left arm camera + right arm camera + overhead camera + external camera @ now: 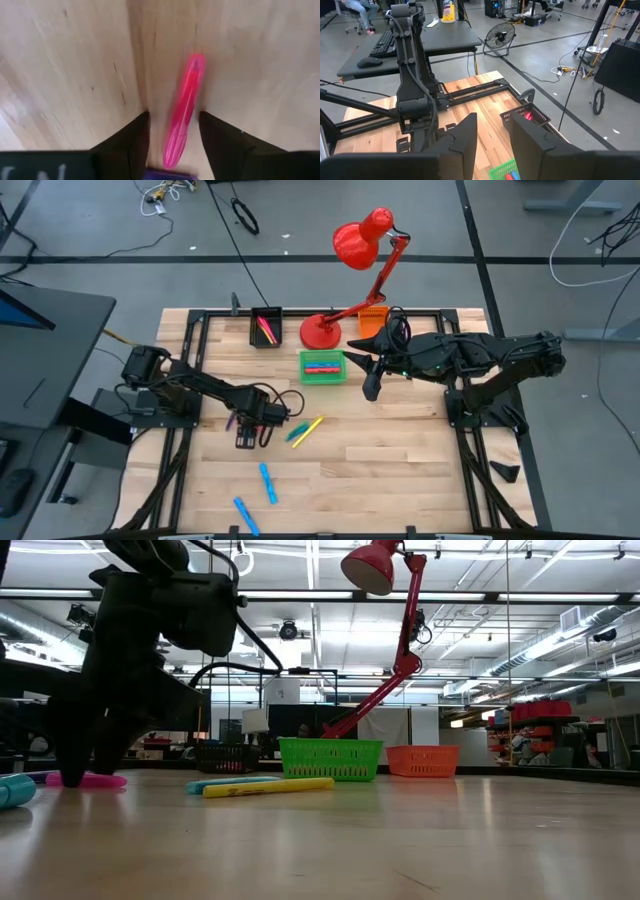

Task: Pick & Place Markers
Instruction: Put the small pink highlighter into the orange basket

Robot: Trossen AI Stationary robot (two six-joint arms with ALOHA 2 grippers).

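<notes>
A pink marker (184, 107) lies flat on the wooden table, also seen in the low view (92, 780). My left gripper (172, 117) points down over it, open, with one finger on each side of the marker's near half and its tips close to the tabletop (70, 776). I cannot tell whether either finger touches it. Just to its right lie a yellow marker (312, 425) and a blue marker (297, 433). Two more blue markers (267, 482) (246, 516) lie toward the near edge. My right gripper (492, 132) is open and holds nothing, hovering by the green bin (323, 367).
The green bin holds red and blue markers. A black bin (266, 328) with pink markers, an orange bin (373, 320) and a red lamp's base (320, 332) stand along the far edge. Bare wood (400, 470) lies on the near right.
</notes>
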